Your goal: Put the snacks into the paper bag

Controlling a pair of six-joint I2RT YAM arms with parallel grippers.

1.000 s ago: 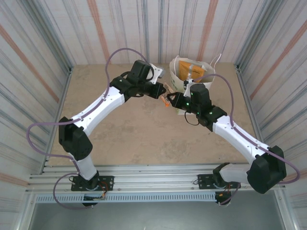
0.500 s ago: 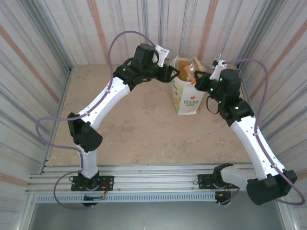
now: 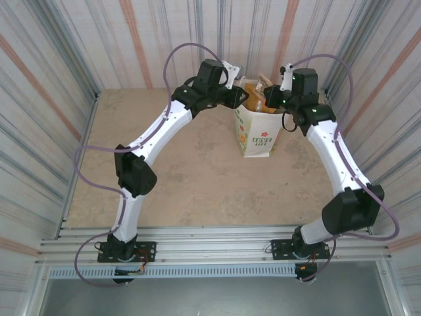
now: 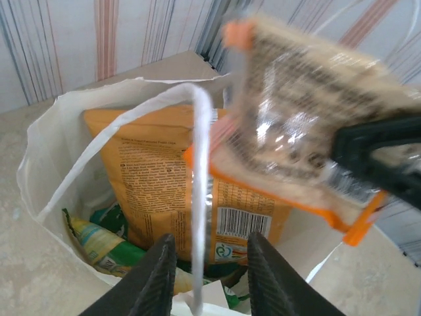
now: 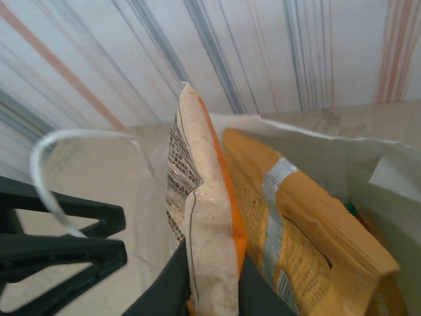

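Right wrist view: right gripper pinches a flat orange-edged snack packet over the white paper bag; left gripper, jaws parted, straddles its thin handle.

Tan speckled counter, bare across the middle, boxed in left, back and right by corrugated walls with grey and orange-brown stripes. Silver aluminium rails run along the near edge, then a perforated metal strip and a flat grey panel below. Both wrist views show the same striped wall behind.
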